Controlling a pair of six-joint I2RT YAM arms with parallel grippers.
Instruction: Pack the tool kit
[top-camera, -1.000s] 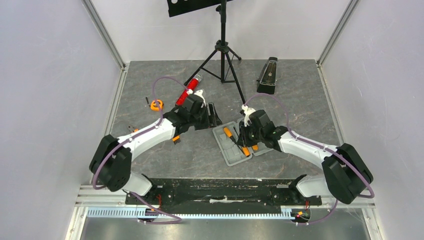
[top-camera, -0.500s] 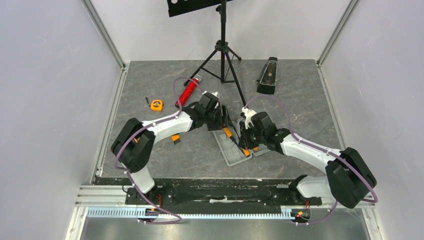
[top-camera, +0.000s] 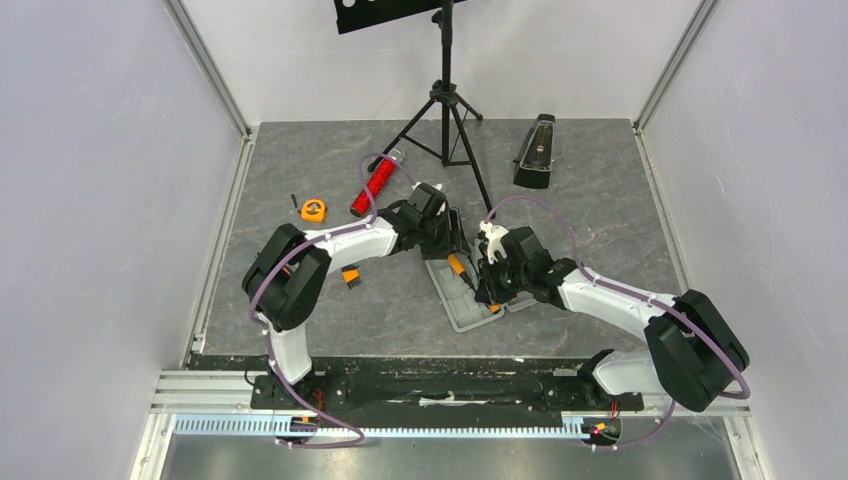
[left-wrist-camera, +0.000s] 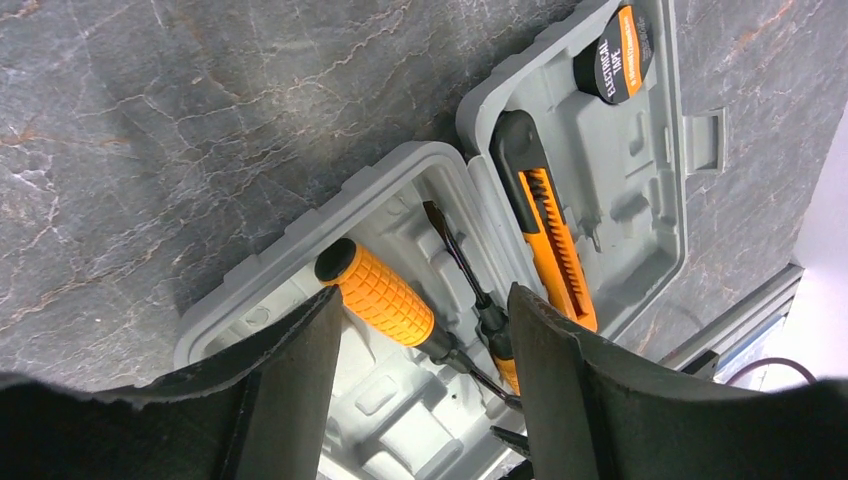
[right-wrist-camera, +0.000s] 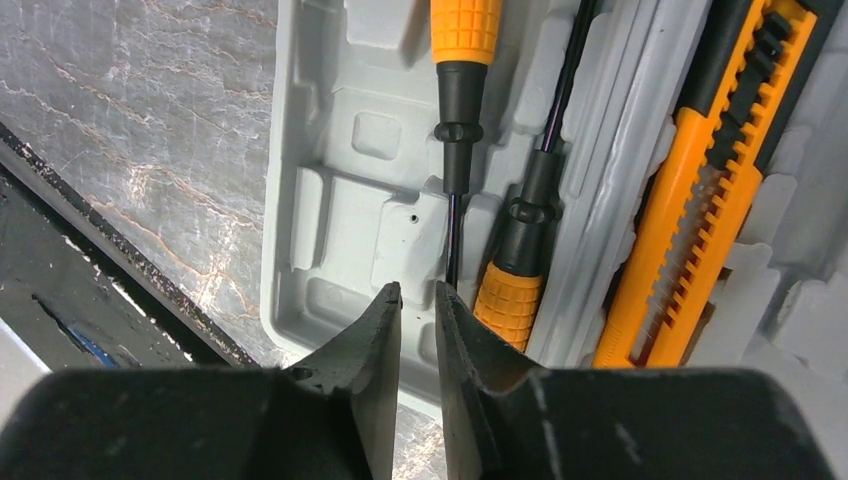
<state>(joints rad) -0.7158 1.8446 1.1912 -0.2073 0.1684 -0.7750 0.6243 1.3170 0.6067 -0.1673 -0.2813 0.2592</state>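
Note:
The grey tool kit case (top-camera: 461, 312) lies open mid-table. Its near half (right-wrist-camera: 340, 200) holds a thick orange-handled screwdriver (left-wrist-camera: 385, 295) and a thinner screwdriver (right-wrist-camera: 510, 300) side by side. An orange-and-black knife (left-wrist-camera: 550, 230) and a roll of electrical tape (left-wrist-camera: 615, 55) sit in the other half. My left gripper (left-wrist-camera: 425, 295) hangs open over the case's far end (top-camera: 452, 232), the thick handle showing below between its fingers. My right gripper (right-wrist-camera: 418, 290) is low over the near end (top-camera: 488, 285), its jaws a narrow gap apart with nothing between them, beside the thick screwdriver's shaft tip.
An orange tape measure (top-camera: 313, 209) and a small orange-and-black tool (top-camera: 350, 277) lie on the table left of the case. A red glittery cylinder (top-camera: 375, 183), a black tripod stand (top-camera: 445, 100) and a black metronome (top-camera: 535, 150) stand further back.
My left arm has swung right and brought its gripper over the case's far end, its jaws a little narrower. The right gripper has stayed almost in place over the case.

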